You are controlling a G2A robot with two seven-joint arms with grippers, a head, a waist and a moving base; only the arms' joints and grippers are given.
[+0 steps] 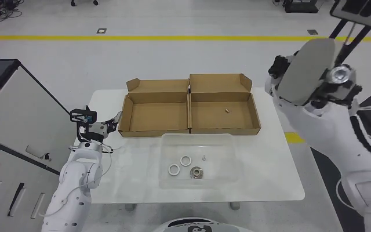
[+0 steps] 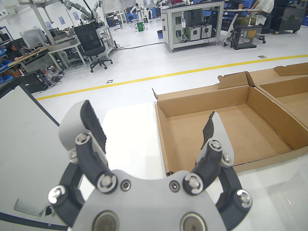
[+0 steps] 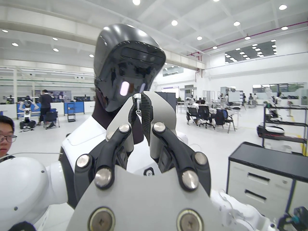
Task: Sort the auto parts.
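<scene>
Right wrist view first: what has the right gripper (image 3: pixel 139 103) got?

Its fingers are clamped on 1 metal bolt (image 3: pixel 137 97), lifted high, well apart from the tray.

And the other parts, from the top view?

4 lie in the clear tray (image 1: pixel 220 145): 1 white ring (image 1: pixel 186 160), a second ring (image 1: pixel 174 170) near it, 1 metal hub (image 1: pixel 197 172) just beside both, and 1 tiny pin (image 1: pixel 204 156). 1 brass piece (image 1: pixel 226 108) sits in the right cardboard box (image 1: pixel 243 119).

Where is that box?

Touching the left cardboard box (image 1: pixel 156 116), side by side, both behind the tray on the white table (image 1: pixel 266 168).

The left gripper (image 2: pixel 150 117)?

Fingers spread apart, at the table's left edge, just beside the left cardboard box.
</scene>
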